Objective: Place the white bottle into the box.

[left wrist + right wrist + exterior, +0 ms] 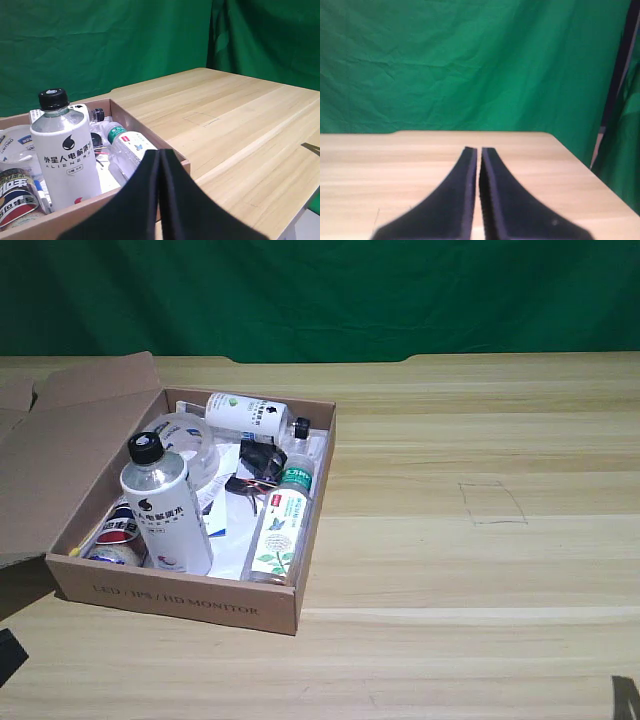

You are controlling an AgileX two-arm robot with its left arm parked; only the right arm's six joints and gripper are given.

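The white bottle (165, 505) (65, 155), with its black cap and white label with dark logo, stands upright in the box (175, 600) (134, 119), near the front left corner in the exterior view. The box is a wide, shallow brown cardboard one with its flaps open. My right gripper (480, 150) is shut with nothing between its fingers. It points across bare wooden table towards the green backdrop, and neither bottle nor box shows in the right wrist view.
Also in the box are a lying white bottle with a green round logo (245, 412), a slim clear green-banded bottle (283, 525), a can (115, 535) and a clear round tub (185, 440). A pencilled square (492, 503) marks the table on the exterior view's right. The parked left gripper (160, 155) hangs by the box.
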